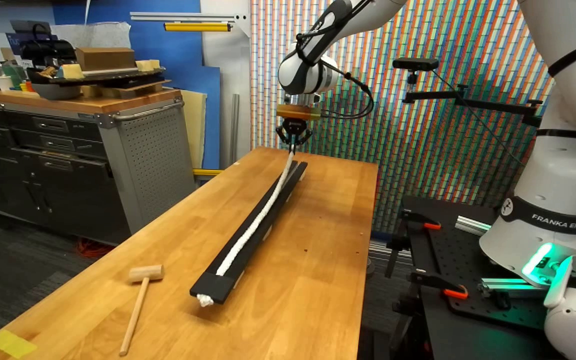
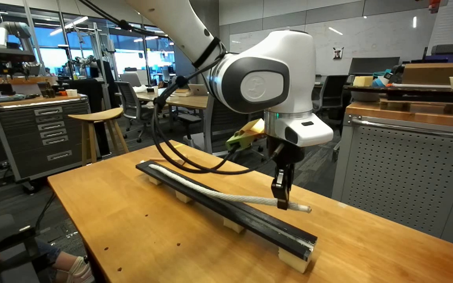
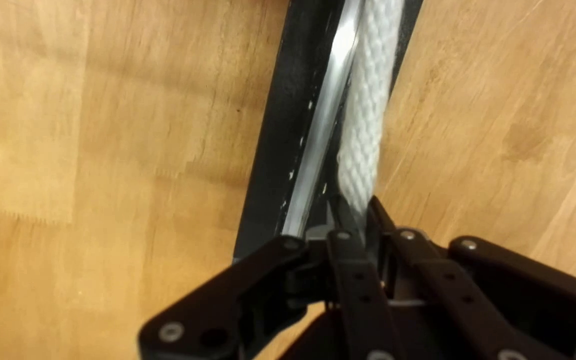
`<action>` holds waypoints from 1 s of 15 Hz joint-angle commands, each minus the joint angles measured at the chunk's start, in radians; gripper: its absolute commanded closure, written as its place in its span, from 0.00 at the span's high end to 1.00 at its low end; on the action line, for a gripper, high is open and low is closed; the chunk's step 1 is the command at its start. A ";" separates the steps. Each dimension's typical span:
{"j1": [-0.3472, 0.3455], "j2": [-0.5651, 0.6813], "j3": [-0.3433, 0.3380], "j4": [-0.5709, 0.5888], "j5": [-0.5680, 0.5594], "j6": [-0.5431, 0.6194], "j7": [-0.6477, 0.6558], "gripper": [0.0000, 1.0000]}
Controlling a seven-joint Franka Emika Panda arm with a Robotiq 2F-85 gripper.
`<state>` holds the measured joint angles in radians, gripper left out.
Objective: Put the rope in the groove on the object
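The white rope lies along the black bar toward its capped end, where a frayed tip shows. How deep it sits there I cannot tell. My gripper is shut on the rope near its free end, and a short tail sticks out past the fingers. That part of the rope is lifted above the bar. In the wrist view the rope runs beside the bare shiny groove into the fingertips. The bar's uncapped end has its groove exposed.
The bar stands on small pale blocks on the wooden table. A wooden mallet lies near the bar's capped end. Yellow tape is on a table corner. Black cables hang from the arm above the table.
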<state>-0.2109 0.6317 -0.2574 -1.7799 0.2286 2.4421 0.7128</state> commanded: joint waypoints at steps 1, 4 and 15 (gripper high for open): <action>0.026 0.039 -0.039 0.038 -0.034 -0.020 0.060 0.03; 0.031 0.056 -0.042 0.037 -0.041 -0.032 0.089 0.03; -0.001 0.112 -0.035 0.079 -0.008 -0.059 0.210 0.03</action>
<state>-0.1995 0.7169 -0.2808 -1.7523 0.2071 2.4164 0.8845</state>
